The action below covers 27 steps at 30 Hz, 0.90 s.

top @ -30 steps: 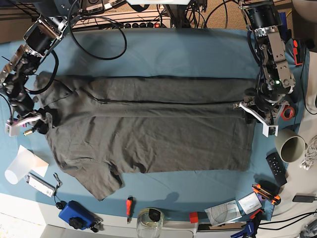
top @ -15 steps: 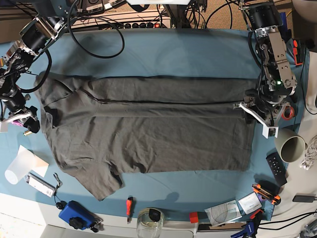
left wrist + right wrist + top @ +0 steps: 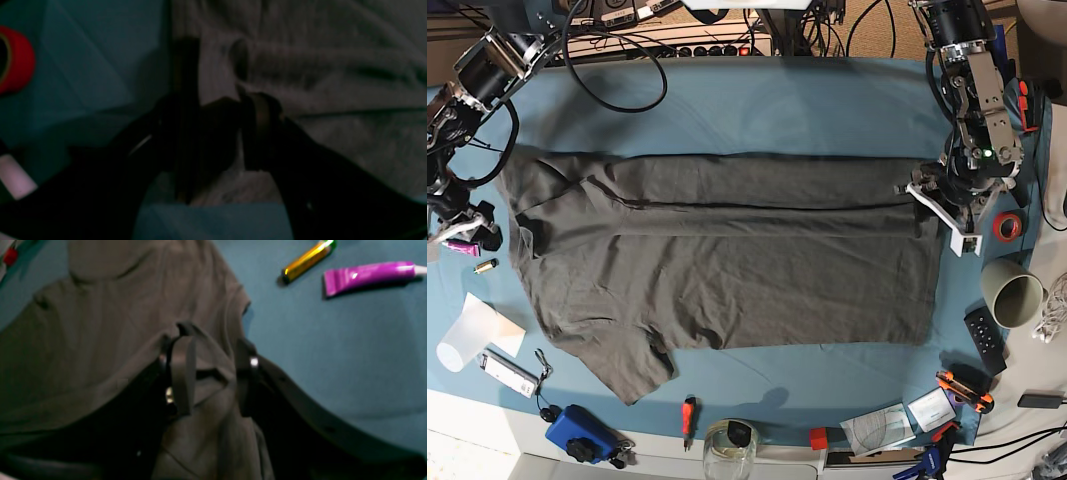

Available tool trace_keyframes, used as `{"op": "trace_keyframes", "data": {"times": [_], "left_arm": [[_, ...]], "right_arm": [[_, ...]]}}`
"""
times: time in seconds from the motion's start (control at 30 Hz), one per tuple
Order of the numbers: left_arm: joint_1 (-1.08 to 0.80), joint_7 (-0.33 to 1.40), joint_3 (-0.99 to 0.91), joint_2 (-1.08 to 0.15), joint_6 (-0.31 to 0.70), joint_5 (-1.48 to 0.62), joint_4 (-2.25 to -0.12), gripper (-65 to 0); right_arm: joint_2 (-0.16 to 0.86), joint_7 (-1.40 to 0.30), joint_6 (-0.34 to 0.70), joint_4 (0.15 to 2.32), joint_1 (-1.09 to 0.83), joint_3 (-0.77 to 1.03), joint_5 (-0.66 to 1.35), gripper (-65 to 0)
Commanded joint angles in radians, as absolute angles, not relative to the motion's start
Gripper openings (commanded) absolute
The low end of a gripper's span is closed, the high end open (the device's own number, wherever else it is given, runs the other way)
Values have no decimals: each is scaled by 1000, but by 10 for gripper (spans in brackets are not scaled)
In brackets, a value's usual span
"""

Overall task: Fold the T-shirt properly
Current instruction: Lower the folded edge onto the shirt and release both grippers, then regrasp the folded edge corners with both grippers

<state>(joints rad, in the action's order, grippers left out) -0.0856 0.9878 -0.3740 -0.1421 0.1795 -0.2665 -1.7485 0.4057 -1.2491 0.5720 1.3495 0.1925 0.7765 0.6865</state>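
Clutter lines the near edge of the counter (image 3: 757,100) in the base view: a glass jar (image 3: 727,452) whose contents cannot be made out, a blue case (image 3: 577,432), a red-handled screwdriver (image 3: 688,413) and a remote (image 3: 984,338). Beyond these lies the T-shirt (image 3: 727,270), dark olive-grey and by far the largest item, spread flat across the middle of the blue-teal cloth. Its far long side is doubled over toward the near side, leaving a straight lengthwise fold line, and one short sleeve sticks out at the near left corner. A grey cup (image 3: 1012,293) lying on its side sits just off the shirt's hem end, with a red tape roll (image 3: 15,60) near it.

At the hem end, the left claw (image 3: 217,130) stands over the folded edge with its jaws apart; whether cloth is pinched between them cannot be told in the dark wrist view. At the collar end, the right claw (image 3: 213,373) has its jaws parted with nothing between them, beside a purple tube (image 3: 367,275) and a gold lighter (image 3: 307,260).
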Motion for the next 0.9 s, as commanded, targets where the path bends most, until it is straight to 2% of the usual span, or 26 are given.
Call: {"op": "trace_keyframes", "data": {"times": [0.0, 0.2, 0.43, 0.63, 0.73, 0.87], "left_arm": [[-89, 981, -376, -153, 180, -273, -1768, -353], [-133, 1002, -376, -153, 180, -291, -1768, -353], [-133, 1003, -376, -152, 180, -292, -1768, -353], [-133, 1003, -376, -152, 180, -292, -1768, -353], [-133, 1002, -376, -152, 180, -291, -1768, -353], [-133, 1002, -376, -153, 180, -291, -1768, -353]], "right_arm": [[429, -1234, 562, 1366, 194, 779, 707, -444], [429, -1235, 557, 1366, 105, 779, 713, -444], [422, -1280, 559, 1366, 25, 779, 812, -444], [387, -1176, 559, 1366, 8, 779, 653, -444], [386, -1172, 557, 1366, 8, 779, 651, -444], [412, -1229, 564, 1368, 8, 786, 780, -444]]}}
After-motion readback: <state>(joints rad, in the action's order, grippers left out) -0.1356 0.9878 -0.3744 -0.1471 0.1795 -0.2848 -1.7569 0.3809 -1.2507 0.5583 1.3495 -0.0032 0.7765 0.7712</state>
